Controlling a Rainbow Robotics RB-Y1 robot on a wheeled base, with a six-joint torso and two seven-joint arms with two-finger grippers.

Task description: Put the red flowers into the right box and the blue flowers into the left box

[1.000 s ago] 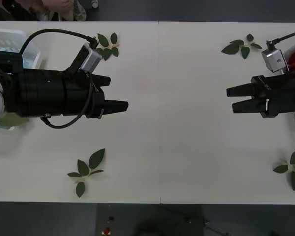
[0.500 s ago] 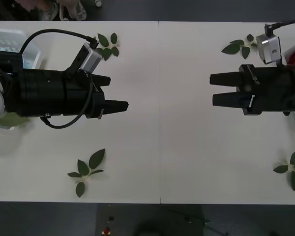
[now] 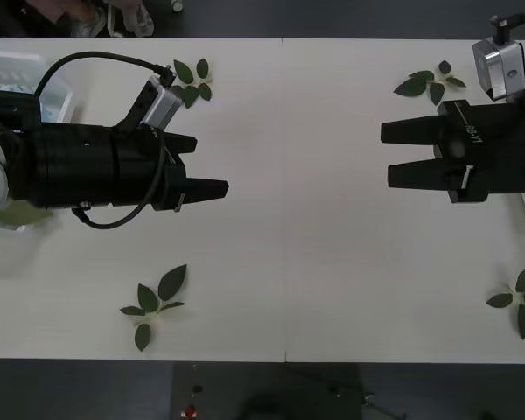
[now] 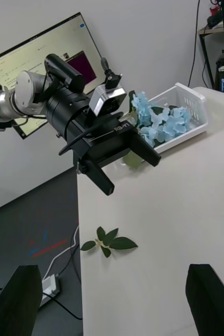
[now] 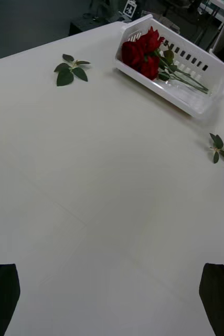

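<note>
Both arms hang empty over the bare middle of the table

The left gripper (image 3: 208,164) hovers left of centre, fingers spread, nothing between them; the right gripper (image 3: 402,155) faces it from the right, fingers parted too and holding nothing. The red flowers (image 5: 143,52) lie in the right box (image 5: 195,102); the blue flowers (image 4: 159,121) sit heaped in the left box (image 4: 195,100) (only loose leaf sprigs (image 3: 153,302) lie on the open table (image 3: 289,262)). My worry: an arm swinging low near a box could clip its rim and tip blooms out
</note>
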